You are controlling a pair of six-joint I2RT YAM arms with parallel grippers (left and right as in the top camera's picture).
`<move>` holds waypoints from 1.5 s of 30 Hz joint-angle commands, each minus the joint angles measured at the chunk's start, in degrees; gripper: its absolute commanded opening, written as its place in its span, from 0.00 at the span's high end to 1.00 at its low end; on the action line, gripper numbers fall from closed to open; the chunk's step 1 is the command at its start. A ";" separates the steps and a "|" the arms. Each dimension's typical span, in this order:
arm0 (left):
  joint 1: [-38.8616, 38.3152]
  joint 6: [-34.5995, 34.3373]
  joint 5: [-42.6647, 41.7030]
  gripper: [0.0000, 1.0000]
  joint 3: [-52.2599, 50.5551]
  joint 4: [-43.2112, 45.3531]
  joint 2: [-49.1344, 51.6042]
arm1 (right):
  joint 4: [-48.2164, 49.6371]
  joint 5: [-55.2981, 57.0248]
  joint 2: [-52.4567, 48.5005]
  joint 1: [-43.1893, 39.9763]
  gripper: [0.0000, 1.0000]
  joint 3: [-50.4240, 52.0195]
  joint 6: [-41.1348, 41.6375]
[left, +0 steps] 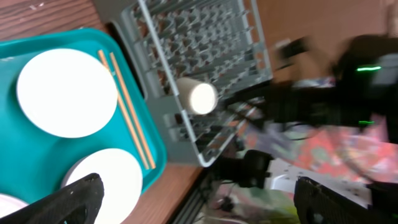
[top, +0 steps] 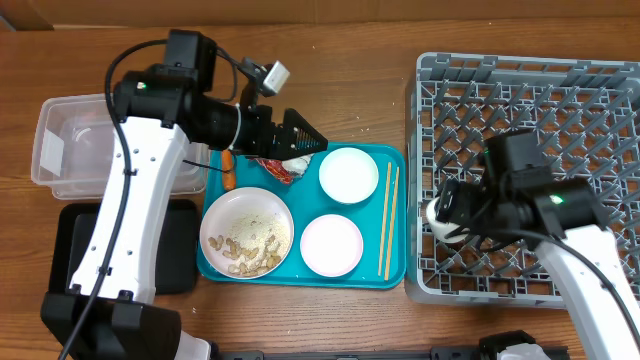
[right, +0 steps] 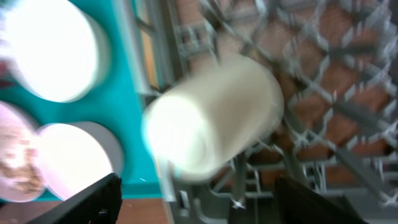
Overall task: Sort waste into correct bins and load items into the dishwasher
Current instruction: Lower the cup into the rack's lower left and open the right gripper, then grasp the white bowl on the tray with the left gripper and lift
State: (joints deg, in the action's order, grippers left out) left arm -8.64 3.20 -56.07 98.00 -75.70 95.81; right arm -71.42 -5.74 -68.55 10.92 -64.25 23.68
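A: Okay, right claw (right: 197, 185) first. We are seeing its fingers spread wide, pinching nothing. The small white cup (right: 217, 115) is lying on its side just past the tips, in the grey dish rack (top: 560, 90), near its left edge.

B: Agreed. We are reading that as the loading step, with the cup probably resting on the lattice so the pegs are stopping it from rolling. It is blurry, so we are not calling contact.

A: Left claw (left: 196, 188)?

B: Also spread, and empty. It is hovering over the top-left part of the teal tray (top: 370, 268), right above the crumpled red wrapper (top: 280, 168). The carrot (top: 228, 172) is lying just beside that.

A: So we are guessing the fingers are apart to take the upper white bowl.

B: Likely. The clear tub (top: 60, 150) and black tray (top: 170, 250) are sitting left of the teal tray, on that arm's side. The chopsticks (top: 389, 220) are lying along its right side, nearer the rack. The rice bits (top: 245, 258) are sitting in the big bowl (top: 222, 208).
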 commanded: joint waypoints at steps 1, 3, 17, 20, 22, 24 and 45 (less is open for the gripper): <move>-3.50 0.70 9.55 0.03 1.07 -0.35 -0.24 | 1.11 1.22 5.99 0.22 0.18 -6.34 -0.63; -5.90 -1.70 18.01 0.04 1.07 -0.37 -0.24 | 1.03 4.59 8.02 0.22 0.17 -8.26 2.43; -18.38 -18.67 61.11 0.07 -7.89 11.45 0.57 | -4.13 13.46 14.27 0.22 0.13 -9.31 15.41; -18.38 -18.38 53.35 0.24 -15.06 21.84 2.45 | -5.38 13.44 14.27 0.22 0.12 -9.31 15.39; -18.73 -18.40 49.64 0.36 -17.38 25.68 4.17 | -6.10 13.44 14.27 0.22 0.11 -9.31 15.39; -19.39 -18.38 48.76 0.44 -18.53 28.02 6.40 | -6.75 13.44 14.27 0.22 0.11 -9.31 15.39; -20.52 -16.06 51.63 0.96 -11.47 27.80 16.06 | -5.77 7.19 11.98 0.26 0.05 -9.20 9.14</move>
State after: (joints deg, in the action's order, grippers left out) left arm -29.17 -13.17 -5.04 81.54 -44.91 114.28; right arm -79.40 6.44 -56.10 10.92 -72.69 38.41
